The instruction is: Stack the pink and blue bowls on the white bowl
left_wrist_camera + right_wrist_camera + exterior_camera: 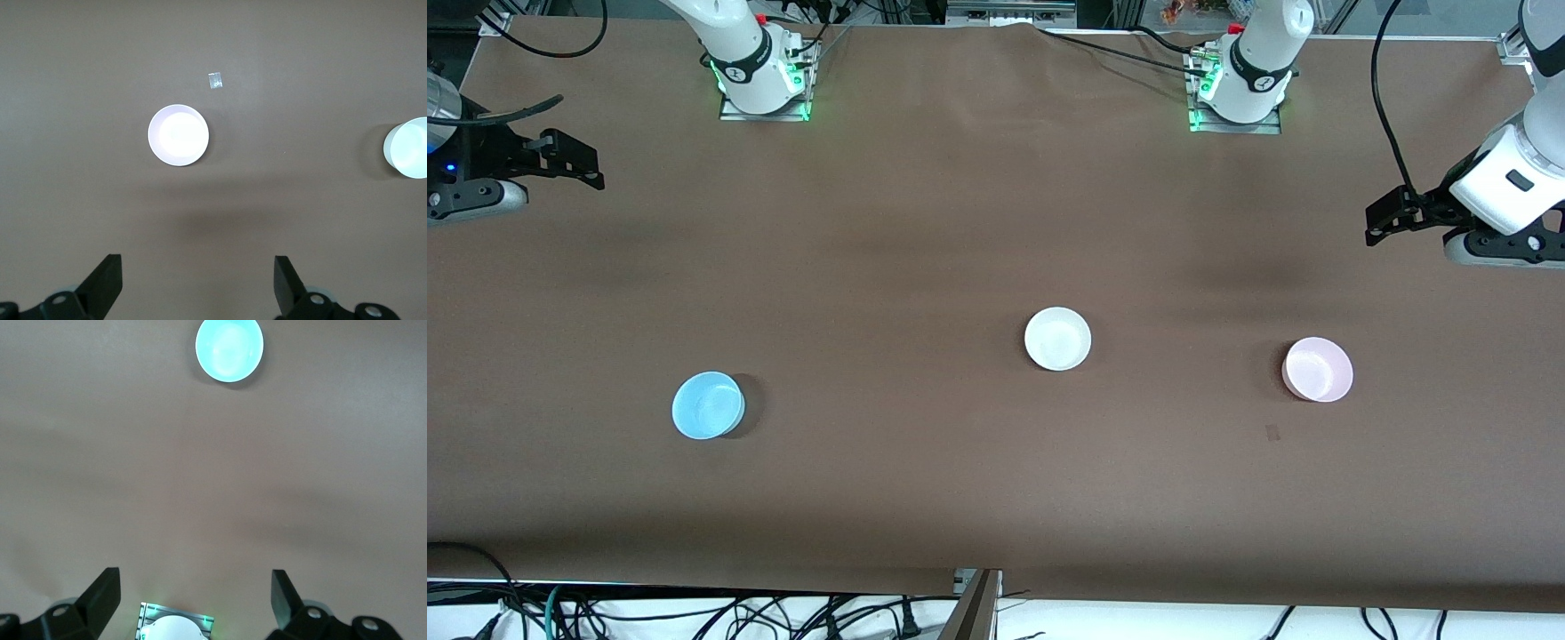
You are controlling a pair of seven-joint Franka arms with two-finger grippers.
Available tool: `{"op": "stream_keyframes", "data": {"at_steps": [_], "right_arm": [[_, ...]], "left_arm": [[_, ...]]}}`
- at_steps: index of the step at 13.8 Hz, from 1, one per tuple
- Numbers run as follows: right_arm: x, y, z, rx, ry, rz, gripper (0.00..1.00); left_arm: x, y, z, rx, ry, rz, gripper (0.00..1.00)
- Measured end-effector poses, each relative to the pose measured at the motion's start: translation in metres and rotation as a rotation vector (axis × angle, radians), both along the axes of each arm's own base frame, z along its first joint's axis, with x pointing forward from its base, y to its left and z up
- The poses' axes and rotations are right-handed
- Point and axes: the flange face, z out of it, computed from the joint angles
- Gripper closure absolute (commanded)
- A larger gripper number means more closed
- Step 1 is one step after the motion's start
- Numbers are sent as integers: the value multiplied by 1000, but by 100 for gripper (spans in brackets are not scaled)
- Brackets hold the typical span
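Left gripper [1383,218] hangs over bare cloth at the left arm's end of the table, fingers [103,283] spread wide, holding nothing. Right gripper [578,160] hangs over the right arm's end, its fingers [100,597] spread wide too, empty. Both arms wait.

Nearest the front camera: light sky-blue round shallow plastic bowl [708,405], smooth, upright, empty, toward the right arm's end. Slightly farther: pale pink round shallow plastic bowl [1317,369], same shape, upright, empty, toward the left arm's end. A small pale scrap [1272,433] lies flat on the cloth near it, a bit nearer the camera, not touching. Farther again: plain white round shallow plastic bowl [1057,339], glossy, upright, empty, between the other two. All three are well apart, nothing stacked, nothing standing between them.

Matte brown cloth [925,480] covers the table, mostly smooth. Arm bases [760,76] stand farthest, lit green at their plates. Black cables [694,613] lie past the table's near edge.
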Motion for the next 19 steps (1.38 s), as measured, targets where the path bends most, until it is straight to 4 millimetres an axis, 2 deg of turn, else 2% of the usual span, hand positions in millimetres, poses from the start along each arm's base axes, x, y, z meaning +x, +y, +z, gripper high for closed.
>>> {"op": "stream_keyframes", "data": {"at_steps": [6,9,15,19], "right_arm": [[0,0,0,0,0,0,0],[0,0,-1,0,2,0,0],[1,0,-1,0,-1,0,0],[1,0,0,0,-5,0,0]], "left_arm": [[1,0,0,0,0,0,0],[4,-1,-10,0,19,-2,0],[23,4,-70,-2,137,5,0],[52,19,-137,43,127,-13,0]]}}
